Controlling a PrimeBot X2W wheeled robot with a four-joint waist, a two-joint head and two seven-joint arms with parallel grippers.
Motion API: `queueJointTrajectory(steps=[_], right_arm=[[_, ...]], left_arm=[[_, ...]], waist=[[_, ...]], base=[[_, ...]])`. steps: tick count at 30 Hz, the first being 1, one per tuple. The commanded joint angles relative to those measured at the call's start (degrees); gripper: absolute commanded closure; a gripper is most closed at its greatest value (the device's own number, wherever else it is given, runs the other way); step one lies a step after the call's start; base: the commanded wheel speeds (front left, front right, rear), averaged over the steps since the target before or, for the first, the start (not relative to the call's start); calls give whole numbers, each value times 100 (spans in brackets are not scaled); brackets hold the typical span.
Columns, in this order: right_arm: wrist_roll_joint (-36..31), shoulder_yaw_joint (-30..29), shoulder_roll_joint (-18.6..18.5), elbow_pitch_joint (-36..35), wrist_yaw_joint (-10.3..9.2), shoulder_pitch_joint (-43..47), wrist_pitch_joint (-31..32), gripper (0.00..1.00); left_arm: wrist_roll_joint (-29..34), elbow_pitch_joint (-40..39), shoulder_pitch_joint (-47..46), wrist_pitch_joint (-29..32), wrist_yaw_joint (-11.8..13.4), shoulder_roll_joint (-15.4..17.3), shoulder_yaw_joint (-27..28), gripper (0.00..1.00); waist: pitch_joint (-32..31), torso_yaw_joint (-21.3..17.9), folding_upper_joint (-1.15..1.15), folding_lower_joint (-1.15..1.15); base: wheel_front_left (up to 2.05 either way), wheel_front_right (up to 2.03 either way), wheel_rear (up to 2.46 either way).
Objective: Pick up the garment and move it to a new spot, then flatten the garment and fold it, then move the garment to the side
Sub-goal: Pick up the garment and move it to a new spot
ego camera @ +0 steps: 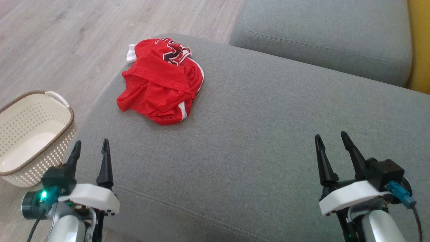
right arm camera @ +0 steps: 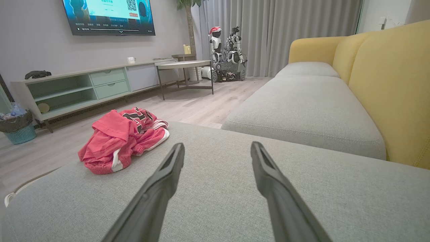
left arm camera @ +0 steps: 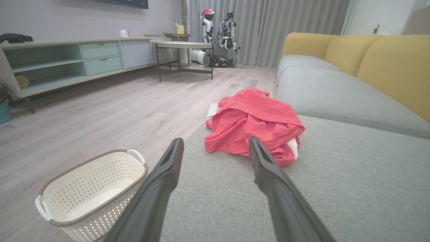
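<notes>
- Now the garment [ego camera: 160, 82] — red, crumpled, with white trim — lies in a heap on the grey cushion [ego camera: 255, 134], near its far left corner.
- Left gripper [ego camera: 91, 142] is at the cushion's near left edge, fingers spread wide, holding nothing, well apart from the garment.
- Right gripper [ego camera: 331, 134] is over the near right part, fingers likewise wide and empty.
- Basket [ego camera: 33, 114] stands on the floor [ego camera: 50, 40], just beside the cushion's left edge.

Nothing reads clearly: black-and-white lettering on the garment [ego camera: 161, 84] ahead of the left tool [ego camera: 92, 141] is crumpled; the captions on the television [right arm camera: 109, 15] are too small.
</notes>
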Motion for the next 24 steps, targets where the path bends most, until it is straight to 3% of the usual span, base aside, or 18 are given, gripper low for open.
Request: queueJointTrajectory(steps=[1,16,24], right_arm=[[30,130,-26,-164,-4,-134,-45,0],[-9,129,-26,-223,-4,-200,95,0],[-311,-7,-26,-663,-4,-524,369,0]], left_arm=[[-54,-213,-244,-70,45,111,200,0],[-126,-157,-364,-68,44,123,200,0],[-277,-258,-1092,-69,25,101,327,0]], waist=[[3,7,0,0],[229,-178,0,0],[1169,-508,0,0]], base=[[0,0,0],[0,0,0],[0,0,0]])
